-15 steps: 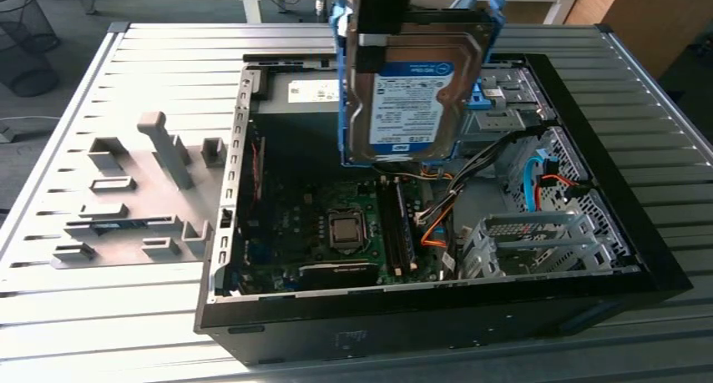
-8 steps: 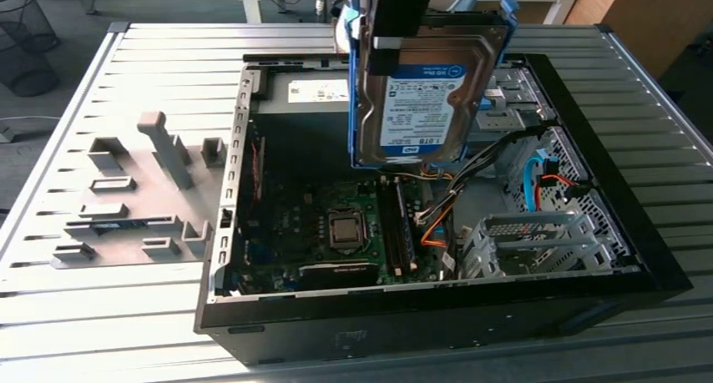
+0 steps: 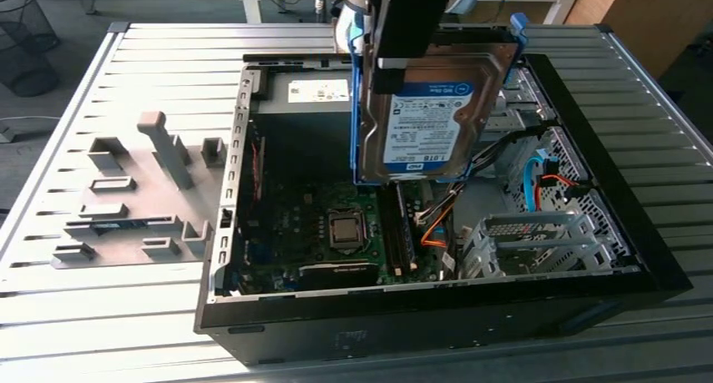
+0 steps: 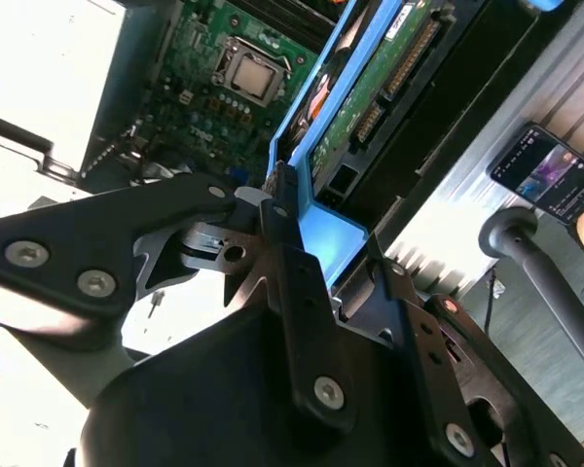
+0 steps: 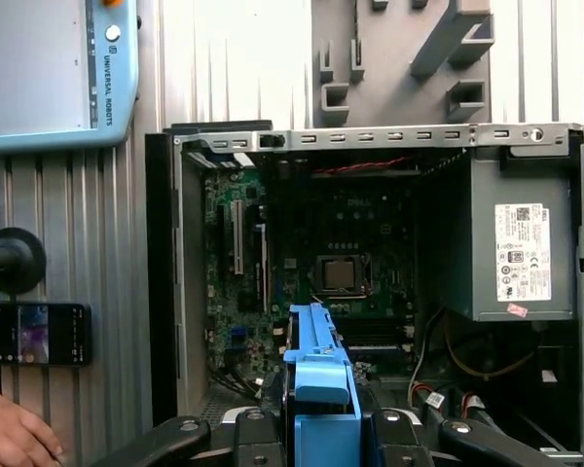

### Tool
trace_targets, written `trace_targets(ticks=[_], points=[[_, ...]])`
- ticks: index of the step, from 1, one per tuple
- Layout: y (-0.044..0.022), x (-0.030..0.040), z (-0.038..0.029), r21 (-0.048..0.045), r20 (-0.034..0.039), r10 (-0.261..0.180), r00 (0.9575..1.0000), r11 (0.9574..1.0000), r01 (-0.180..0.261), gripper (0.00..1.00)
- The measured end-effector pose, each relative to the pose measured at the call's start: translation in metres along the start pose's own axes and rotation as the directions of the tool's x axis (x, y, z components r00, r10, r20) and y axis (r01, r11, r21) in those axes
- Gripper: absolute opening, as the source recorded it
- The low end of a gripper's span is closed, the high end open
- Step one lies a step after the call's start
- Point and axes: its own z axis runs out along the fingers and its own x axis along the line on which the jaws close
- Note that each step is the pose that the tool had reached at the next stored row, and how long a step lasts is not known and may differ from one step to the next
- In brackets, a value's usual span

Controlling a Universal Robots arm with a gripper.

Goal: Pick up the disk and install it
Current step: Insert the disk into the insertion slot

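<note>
Disk position: the flat silver hard-drive disk (image 3: pixel 429 120) in its blue plastic frame is held upright above the open black computer case (image 3: pixel 446 329), over the green motherboard (image 3: pixel 290 224).

Labels: the disk's white-and-blue printed label is turned toward the exterior camera. A white sticker is carried by the grey power-supply box (image 3: pixel 306 91) at the far end of the case.

Arm pose: the black gripper (image 3: pixel 396 74) is hung straight down from above, with its fingers (image 4: pixel 287 253) clamped on the upper edge of the blue frame.

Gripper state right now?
Gripper: shut on the disk, above the open computer case.
Person's hand: near the phone, grasp cannot be told.
</note>
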Motion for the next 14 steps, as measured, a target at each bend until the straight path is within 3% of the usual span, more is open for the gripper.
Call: trace_targets(ticks=[4, 10, 14], points=[[-0.0048, 0.0008, 0.0006, -0.0001, 0.0, 0.0, 1.0, 1.0, 0.0, 0.37], [-0.0241, 0.0002, 0.0021, -0.0002, 0.0002, 0.0, 1.0, 1.0, 0.0, 0.37], [-0.0256, 0.0001, 0.0021, -0.0003, -0.0001, 0.0, 1.0, 1.0, 0.0, 0.37]])
